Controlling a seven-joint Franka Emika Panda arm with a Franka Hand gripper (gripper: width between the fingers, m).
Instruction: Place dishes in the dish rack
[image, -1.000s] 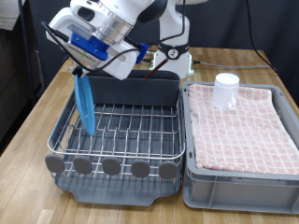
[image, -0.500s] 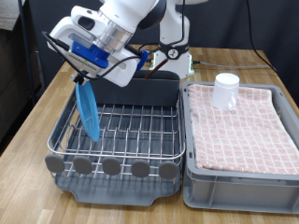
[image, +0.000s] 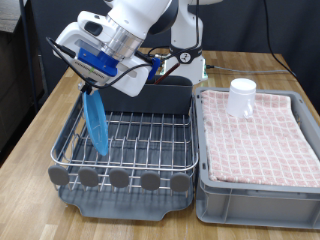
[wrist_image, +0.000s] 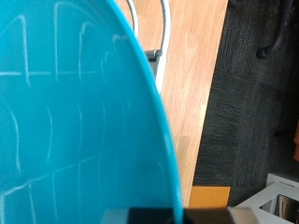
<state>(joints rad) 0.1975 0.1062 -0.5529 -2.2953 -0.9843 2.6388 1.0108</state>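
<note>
The light-blue plate (image: 96, 122) stands on edge inside the dish rack (image: 125, 150), near the rack's left side in the exterior view. My gripper (image: 89, 86) is shut on the plate's top rim. In the wrist view the plate (wrist_image: 75, 121) fills most of the picture, with a bit of rack wire (wrist_image: 161, 42) beyond it. The white mug (image: 241, 97) stands on the pink checkered cloth (image: 260, 135) in the grey bin at the right. The wooden spoon seems to stand in the rack's utensil compartment.
The rack's tall grey utensil compartment (image: 160, 96) stands at its back. The grey bin (image: 262, 195) sits close against the rack's right side. The wooden table (image: 40, 130) shows to the left, with dark floor beyond its edge.
The gripper has lowered the plate a little into the rack and tilted it slightly toward the exterior view's right. The mug has not moved.
</note>
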